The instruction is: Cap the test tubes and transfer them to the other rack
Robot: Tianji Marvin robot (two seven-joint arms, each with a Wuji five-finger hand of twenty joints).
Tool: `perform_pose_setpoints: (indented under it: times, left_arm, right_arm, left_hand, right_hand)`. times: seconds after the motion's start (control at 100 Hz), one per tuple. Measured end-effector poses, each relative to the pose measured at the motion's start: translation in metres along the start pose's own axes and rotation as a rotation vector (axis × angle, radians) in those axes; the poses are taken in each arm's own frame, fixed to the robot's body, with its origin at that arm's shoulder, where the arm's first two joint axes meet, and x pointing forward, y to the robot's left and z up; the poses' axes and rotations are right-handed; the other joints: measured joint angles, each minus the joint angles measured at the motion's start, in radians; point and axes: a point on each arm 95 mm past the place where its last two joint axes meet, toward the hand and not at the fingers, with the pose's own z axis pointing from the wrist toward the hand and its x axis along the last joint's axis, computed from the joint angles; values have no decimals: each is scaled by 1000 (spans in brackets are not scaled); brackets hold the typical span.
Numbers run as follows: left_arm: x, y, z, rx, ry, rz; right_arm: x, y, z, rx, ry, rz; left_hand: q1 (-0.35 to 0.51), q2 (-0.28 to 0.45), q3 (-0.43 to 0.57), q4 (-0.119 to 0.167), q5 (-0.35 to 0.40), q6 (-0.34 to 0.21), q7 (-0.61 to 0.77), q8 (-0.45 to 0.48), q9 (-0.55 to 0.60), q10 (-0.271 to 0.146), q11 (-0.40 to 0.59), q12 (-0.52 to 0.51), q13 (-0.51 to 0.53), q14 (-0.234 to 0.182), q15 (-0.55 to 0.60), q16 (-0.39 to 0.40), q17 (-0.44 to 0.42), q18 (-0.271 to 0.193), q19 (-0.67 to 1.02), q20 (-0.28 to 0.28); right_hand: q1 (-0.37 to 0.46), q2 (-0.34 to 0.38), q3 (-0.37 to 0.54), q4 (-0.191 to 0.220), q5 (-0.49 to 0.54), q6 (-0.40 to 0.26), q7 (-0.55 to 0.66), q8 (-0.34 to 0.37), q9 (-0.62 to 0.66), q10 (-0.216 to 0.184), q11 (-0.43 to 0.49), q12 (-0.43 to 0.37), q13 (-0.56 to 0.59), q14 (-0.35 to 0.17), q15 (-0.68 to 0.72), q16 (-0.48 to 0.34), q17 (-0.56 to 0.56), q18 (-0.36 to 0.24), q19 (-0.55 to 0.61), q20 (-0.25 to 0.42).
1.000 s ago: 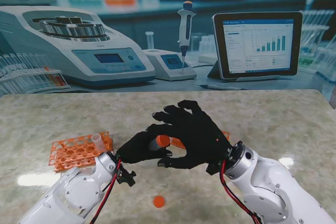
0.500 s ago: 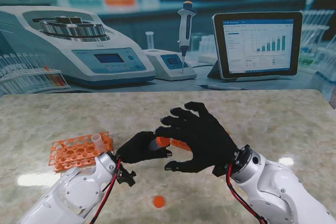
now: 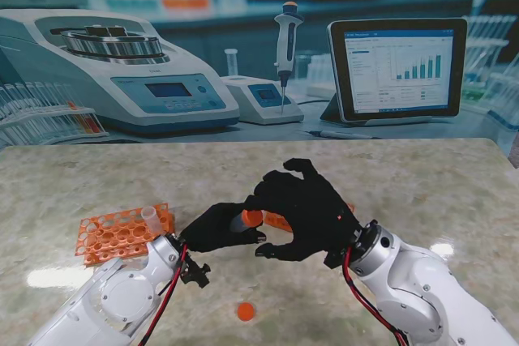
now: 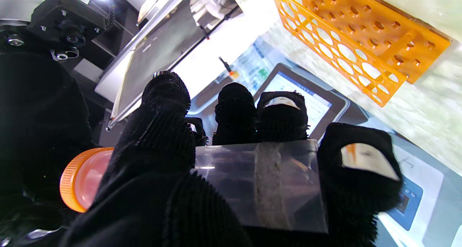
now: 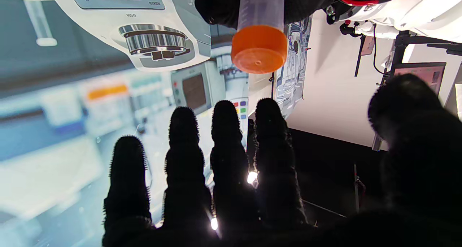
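Marbled stone tabletop (image 3: 97, 172) fills your lower frame, a lab backdrop above. At lower left sits the orange perforated plastic rack (image 3: 123, 232). Mid-frame, your left hand (image 3: 215, 228) grips the clear plastic test tube (image 4: 260, 183), its orange screw cap (image 5: 259, 49) on; your right hand (image 3: 304, 212) hovers just beside, fingers spread, empty. Capping looks finished; next, carry it to a rack hole.

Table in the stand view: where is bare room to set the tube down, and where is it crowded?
Bare: the table right of the robot hands, and the strip behind the left rack. Crowded: the middle, where both hands meet at the tube; a loose cap lies nearer to me.
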Motion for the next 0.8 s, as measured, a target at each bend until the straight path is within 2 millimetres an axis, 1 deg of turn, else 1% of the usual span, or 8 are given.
perform_pose_setpoints:
  times: [0.09, 0.11, 0.36, 0.39, 0.62, 0.67, 0.68, 0.8]
  left_arm:
    - [0, 0, 0, 0, 0, 0]
    - [0, 0, 0, 0, 0, 0]
    - [0, 0, 0, -1, 2, 0]
    - [0, 0, 0, -1, 2, 0]
    - [1, 0, 0, -1, 4, 0]
    - [1, 0, 0, -1, 5, 0]
    - [1, 0, 0, -1, 5, 0]
    - [1, 0, 0, -1, 5, 1]
  right_arm:
    - [-3, -3, 2, 0, -7, 10]
    - [-3, -4, 2, 1, -8, 12]
    - [-9, -10, 5, 9, -25, 22]
    - [-10, -11, 5, 10, -26, 23]
    - [-10, -15, 6, 13, -28, 29]
    - [-10, -15, 6, 14, -28, 29]
    - [-10, -15, 6, 14, -28, 30]
    - [-10, -17, 7, 18, -32, 32]
  left_hand:
    - [0, 0, 0, 0, 0, 0, 0, 0, 0, 0, 0, 0, 0, 0, 0, 0, 0, 0, 0, 0]
    - [0, 0, 0, 0, 0, 0, 0, 0, 0, 0, 0, 0, 0, 0, 0, 0, 0, 0, 0, 0]
    - [0, 0, 0, 0, 0, 0, 0, 0, 0, 0, 0, 0, 0, 0, 0, 0, 0, 0, 0, 0]
    - [0, 0, 0, 0, 0, 0, 0, 0, 0, 0, 0, 0, 0, 0, 0, 0, 0, 0, 0, 0]
    - [0, 0, 0, 0, 0, 0, 0, 0, 0, 0, 0, 0, 0, 0, 0, 0, 0, 0, 0, 0]
    - [0, 0, 0, 0, 0, 0, 0, 0, 0, 0, 0, 0, 0, 0, 0, 0, 0, 0, 0, 0]
    - [0, 0, 0, 0, 0, 0, 0, 0, 0, 0, 0, 0, 0, 0, 0, 0, 0, 0, 0, 0]
    - [0, 0, 0, 0, 0, 0, 0, 0, 0, 0, 0, 0, 0, 0, 0, 0, 0, 0, 0, 0]
  right_hand:
    - [12, -11, 2, -1, 0, 0, 7, 10, 0, 0, 3, 17, 11, 0, 2, 10, 5, 0, 2, 2]
    - [12, -11, 2, -1, 0, 0, 7, 11, 0, 0, 5, 19, 17, -1, 43, 22, 6, 0, 3, 7]
    - [21, -25, 2, -2, 10, 0, 9, 34, 2, 0, 18, 41, 17, -1, 41, 41, 11, 0, 4, 23]
    - [21, -35, 0, -2, 10, 0, 9, 35, 11, 0, 35, 42, 17, -1, 42, 45, 12, 0, 4, 24]
    - [22, -35, 0, -9, 11, 0, 19, 60, 15, 0, 41, 64, 33, -5, 42, 60, 18, 0, 13, 26]
    - [22, -35, 0, -10, 21, 0, 30, 66, 24, 0, 46, 70, 38, -9, 49, 63, 18, 0, 13, 27]
    - [22, -35, 0, -10, 21, 0, 30, 66, 26, 0, 65, 72, 38, -9, 49, 63, 18, 0, 13, 27]
    - [22, -35, 0, -10, 21, 0, 29, 75, 26, 0, 65, 74, 38, -10, 49, 70, 21, 0, 14, 37]
